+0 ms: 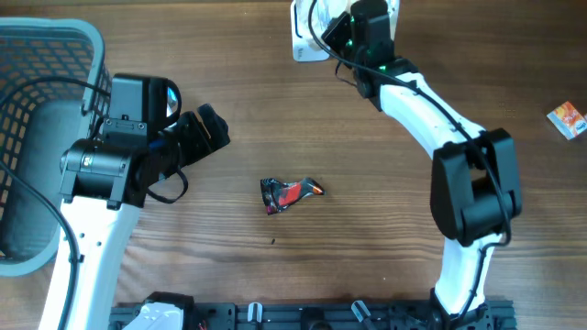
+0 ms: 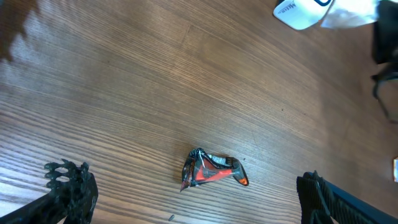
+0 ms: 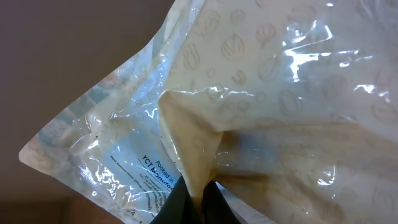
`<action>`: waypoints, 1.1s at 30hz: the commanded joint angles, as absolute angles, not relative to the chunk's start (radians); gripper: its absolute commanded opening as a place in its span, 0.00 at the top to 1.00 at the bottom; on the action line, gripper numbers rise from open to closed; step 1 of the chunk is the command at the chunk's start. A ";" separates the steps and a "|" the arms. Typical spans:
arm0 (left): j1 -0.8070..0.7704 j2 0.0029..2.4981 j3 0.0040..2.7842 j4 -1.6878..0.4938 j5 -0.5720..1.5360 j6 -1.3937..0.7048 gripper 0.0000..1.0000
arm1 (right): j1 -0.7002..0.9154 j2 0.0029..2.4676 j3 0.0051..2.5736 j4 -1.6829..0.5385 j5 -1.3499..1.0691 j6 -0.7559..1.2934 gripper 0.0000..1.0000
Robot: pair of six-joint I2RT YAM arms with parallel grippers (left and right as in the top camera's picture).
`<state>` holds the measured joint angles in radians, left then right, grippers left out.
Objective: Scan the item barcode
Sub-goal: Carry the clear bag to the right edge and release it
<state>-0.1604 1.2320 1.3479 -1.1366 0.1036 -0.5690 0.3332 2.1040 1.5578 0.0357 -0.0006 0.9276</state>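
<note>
My right gripper (image 1: 335,37) reaches to the table's far edge and is shut on a fold of a white and clear plastic packet (image 1: 307,44). In the right wrist view the packet (image 3: 261,93) fills the frame, pinched between the dark fingertips of the right gripper (image 3: 198,190). A printed label (image 3: 146,165) shows on its lower left; I cannot make out a barcode. My left gripper (image 1: 209,136) hangs open at centre left, holding nothing. A crumpled red and black wrapper (image 1: 292,193) lies mid-table, ahead of the open left gripper (image 2: 191,193) in the left wrist view.
A grey mesh basket (image 1: 37,55) stands at the left edge. A small orange and white packet (image 1: 567,119) lies at the far right. The white packet (image 2: 301,12) also shows at the top of the left wrist view, beyond the wrapper (image 2: 211,171).
</note>
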 commanded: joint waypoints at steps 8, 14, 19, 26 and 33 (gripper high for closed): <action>-0.155 1.230 1.357 -1.135 0.115 -0.554 0.00 | 0.334 2.138 1.562 0.041 -0.061 0.894 0.95; -0.155 1.230 1.357 -1.135 0.115 -0.554 0.00 | 0.306 2.101 1.578 0.008 -0.060 0.830 0.95; -0.155 1.230 1.357 -1.135 0.115 -0.554 0.00 | 0.179 1.975 1.606 -0.125 -0.052 0.830 0.95; -0.155 1.230 1.357 -1.135 0.115 -0.554 0.00 | -0.126 1.895 1.606 -0.424 -0.053 0.787 0.95; -0.155 1.230 1.357 -1.135 0.115 -0.554 0.00 | -0.377 1.975 1.602 -0.500 -0.054 0.448 0.95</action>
<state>-0.1604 1.2320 1.3479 -1.1370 0.1036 -0.5690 -0.3145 1.9209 1.5948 -0.4969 -0.0547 0.6315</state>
